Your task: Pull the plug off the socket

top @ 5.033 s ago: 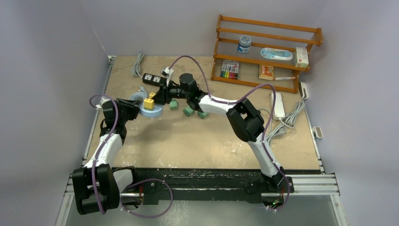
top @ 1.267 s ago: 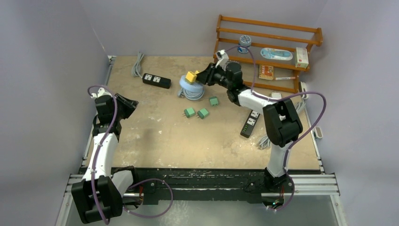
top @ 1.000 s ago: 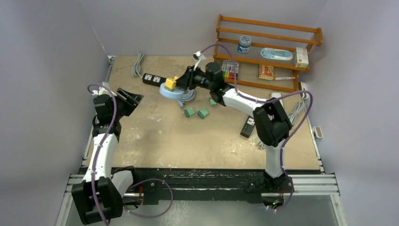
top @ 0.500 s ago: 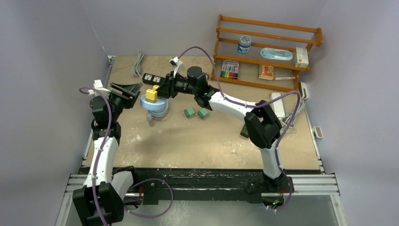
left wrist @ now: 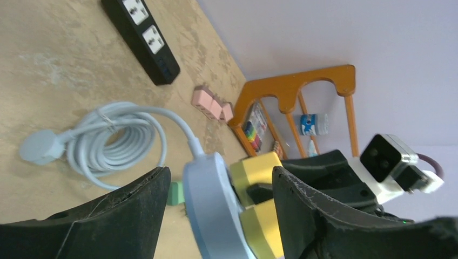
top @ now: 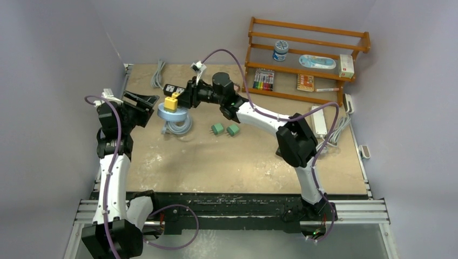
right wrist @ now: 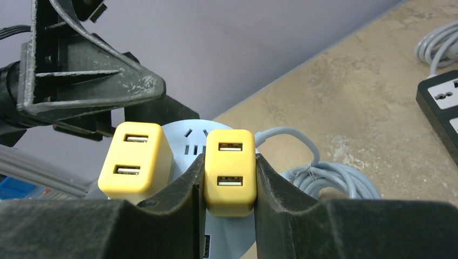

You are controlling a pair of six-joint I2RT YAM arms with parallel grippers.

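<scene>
Pinching 1 yellow plug point(right wrist: 229, 172) in socket point(right wrist: 189, 141): right end effector point(right wrist: 229, 162).

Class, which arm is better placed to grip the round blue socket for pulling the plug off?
Left. The left pincer is open, lined up on the blue socket; the right pincer is shut on a yellow plug.

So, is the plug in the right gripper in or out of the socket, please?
In: plug sits flush against the socket, no prongs showing.
</scene>
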